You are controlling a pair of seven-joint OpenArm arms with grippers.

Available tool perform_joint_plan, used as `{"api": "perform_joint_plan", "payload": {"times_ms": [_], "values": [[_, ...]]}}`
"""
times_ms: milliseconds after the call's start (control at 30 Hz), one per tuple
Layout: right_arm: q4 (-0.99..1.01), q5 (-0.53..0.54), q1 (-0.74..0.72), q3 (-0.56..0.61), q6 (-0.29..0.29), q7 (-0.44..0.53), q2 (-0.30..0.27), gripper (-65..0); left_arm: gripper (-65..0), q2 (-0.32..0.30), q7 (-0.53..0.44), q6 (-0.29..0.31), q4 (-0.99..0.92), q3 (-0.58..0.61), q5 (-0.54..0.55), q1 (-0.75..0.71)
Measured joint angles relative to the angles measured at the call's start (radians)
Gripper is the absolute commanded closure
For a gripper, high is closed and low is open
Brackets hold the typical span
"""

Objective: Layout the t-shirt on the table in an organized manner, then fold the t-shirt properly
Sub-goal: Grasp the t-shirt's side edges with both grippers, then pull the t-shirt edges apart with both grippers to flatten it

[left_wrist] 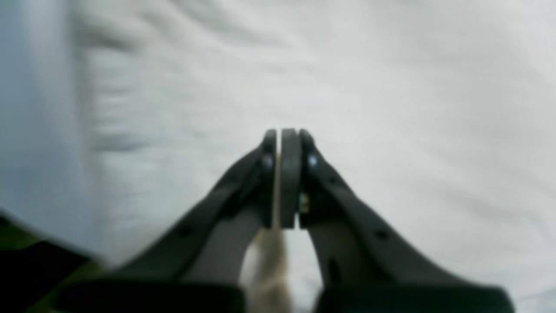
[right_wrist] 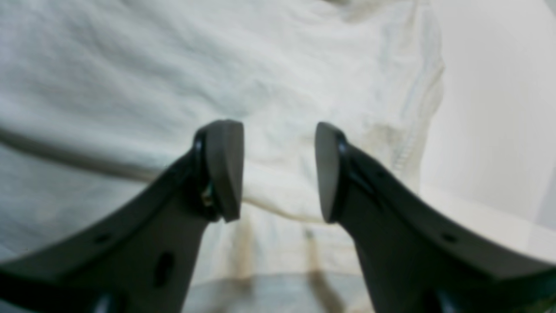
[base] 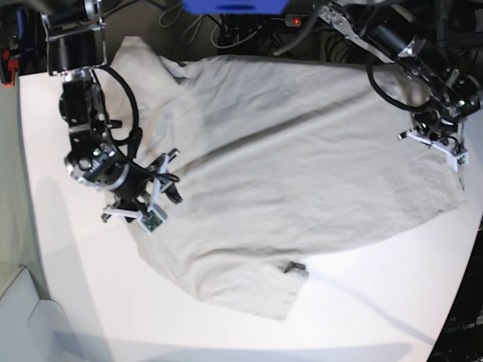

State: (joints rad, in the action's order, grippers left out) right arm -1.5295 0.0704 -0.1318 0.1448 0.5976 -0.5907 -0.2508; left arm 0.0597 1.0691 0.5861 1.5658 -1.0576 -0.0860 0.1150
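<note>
While the wrinkled light grey-beige cloth t-shirt lies spread slantwise on the white surface, the left fingers are clenched at its outer edge, and the right fingers, parted, hover over the opposite edge.

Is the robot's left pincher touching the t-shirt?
Touching. In the left wrist view the left gripper has its jaws pressed shut, and a strip of the t-shirt hangs bunched out from between them.
</note>
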Motion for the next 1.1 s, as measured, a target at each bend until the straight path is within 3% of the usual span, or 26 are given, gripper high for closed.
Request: {"api": "perform_joint_plan", "payload": {"times_ms": [200, 333, 433, 533, 667, 800, 1000, 1100], "values": [[0.044, 0.005, -0.019, 0.006, 0.000, 0.016, 0.008, -26.9, -0.2, -0.006, -0.020, 0.000, -0.039, -0.001, -0.129, 0.011], [0.196, 0.002, -0.090, 0.050, 0.001, 0.004, 0.035, -26.9, -0.2, -0.092, -0.043, 0.005, -0.200, 0.000, -0.117, 0.065], [0.268, 0.001, -0.128, 0.046, 0.000, 0.013, 0.032, -26.9, -0.2, -0.142, -0.110, 0.008, -0.285, 0.003, -0.087, 0.079], [0.410, 0.010, -0.188, 0.053, 0.001, 0.032, 0.034, -26.9, -0.2, -0.167, -0.250, 0.009, -0.367, -0.002, -0.083, 0.086], [0.645, 0.015, -0.324, 0.057, 0.000, 0.146, 0.033, -26.9, -0.2, -0.188, -0.377, -0.066, -0.516, 0.000, -0.076, 0.165], [0.830, 0.028, -0.408, 0.056, 0.000, 0.267, 0.031, -26.9, -0.2, -0.212, -0.427, -0.158, -0.668, 0.061, -0.092, 0.275], [0.950, 0.014, -0.483, 0.056, -0.001, 0.336, 0.018, -26.9, -0.2, -0.183, -0.473, -0.235, -0.838, 0.156, -0.113, 0.425], [0.954, 0.004, -0.489, 0.056, -0.067, 0.355, 0.002, -26.9, -0.2, -0.172, -0.473, -0.274, -0.919, 0.158, -0.127, 0.499]]}}
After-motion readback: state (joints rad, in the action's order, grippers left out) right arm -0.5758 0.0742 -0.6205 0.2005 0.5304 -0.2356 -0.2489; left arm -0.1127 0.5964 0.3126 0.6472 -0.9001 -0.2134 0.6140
